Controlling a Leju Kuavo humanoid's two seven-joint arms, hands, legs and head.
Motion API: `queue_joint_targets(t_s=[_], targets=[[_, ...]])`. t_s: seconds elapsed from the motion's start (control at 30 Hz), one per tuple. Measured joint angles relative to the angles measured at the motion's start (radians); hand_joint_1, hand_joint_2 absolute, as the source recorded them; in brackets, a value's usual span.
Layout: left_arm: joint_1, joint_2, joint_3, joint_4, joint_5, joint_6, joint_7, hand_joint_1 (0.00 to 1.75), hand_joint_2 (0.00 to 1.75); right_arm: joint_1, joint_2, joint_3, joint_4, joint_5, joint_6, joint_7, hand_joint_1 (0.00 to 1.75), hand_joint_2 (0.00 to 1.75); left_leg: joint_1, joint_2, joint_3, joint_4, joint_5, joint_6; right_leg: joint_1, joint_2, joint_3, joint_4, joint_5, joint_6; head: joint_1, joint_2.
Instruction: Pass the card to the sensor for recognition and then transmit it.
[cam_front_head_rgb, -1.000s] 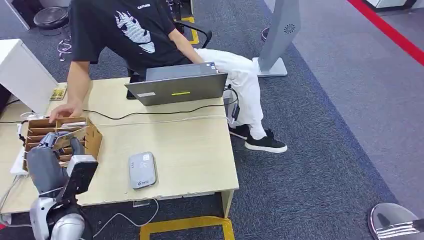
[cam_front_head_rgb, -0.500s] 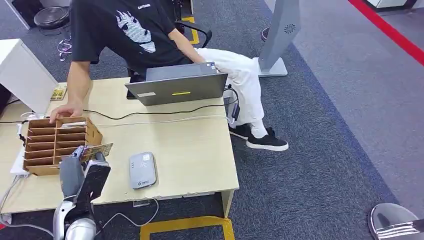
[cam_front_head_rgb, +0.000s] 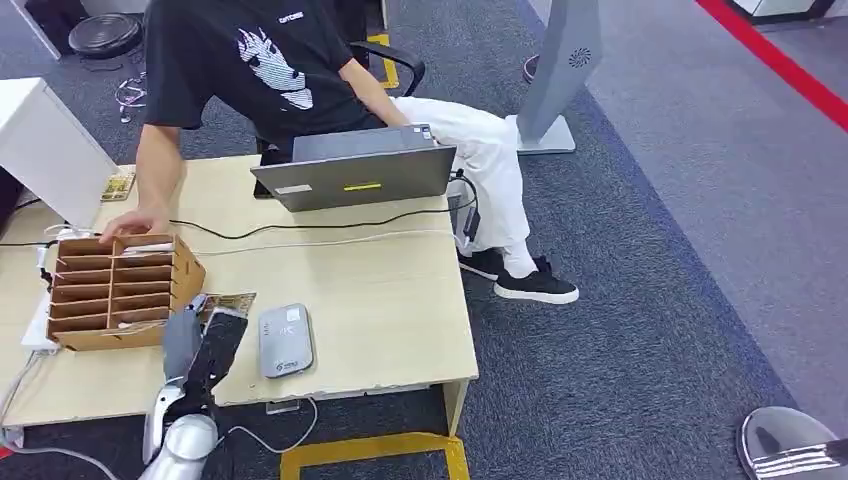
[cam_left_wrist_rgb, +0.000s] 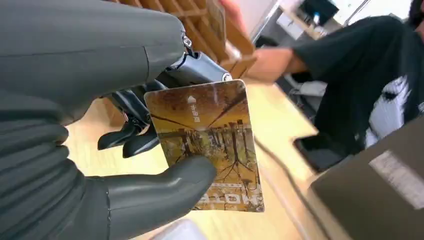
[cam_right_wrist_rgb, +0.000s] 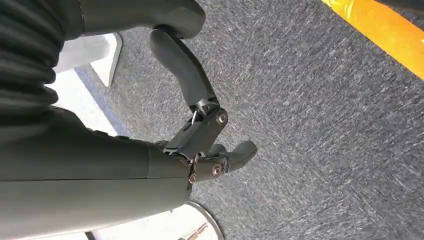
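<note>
The card (cam_left_wrist_rgb: 207, 145) was pinched at one edge by the left hand (cam_front_head_rgb: 200, 335), just beside the sensor (cam_front_head_rgb: 284, 340) on the table (cam_front_head_rgb: 380, 290). It was judged light, stiff and slippery. The right hand (cam_right_wrist_rgb: 200, 130) hung empty, fingers curled
</note>
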Motion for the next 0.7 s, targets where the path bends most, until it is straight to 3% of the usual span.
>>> queue_joint_targets(t_s=[0.23,0.7], targets=[[-0.037,-0.03,0.002,0.135,0.015,0.001,-0.008,1.75,1.75,-0.002,0.0,0.0,0.0,0.003,0.0,0.0,0.0,1.75,0.0,0.0,0.0,0.0,0.0,0.0,0.0,0.0,0.0,0.0,0.0,0.0,0.0,0.0],[-0.067,-0.046,0.004,0.22,0.022,0.0,-0.01,1.75,1.75,-0.003,0.0,0.0,0.0,0.006,0.0,0.0,0.0,1.75,0.0,0.0,0.0,0.0,0.0,0.0,0.0,0.0,0.0,0.0,0.0,0.0,0.0,0.0]])
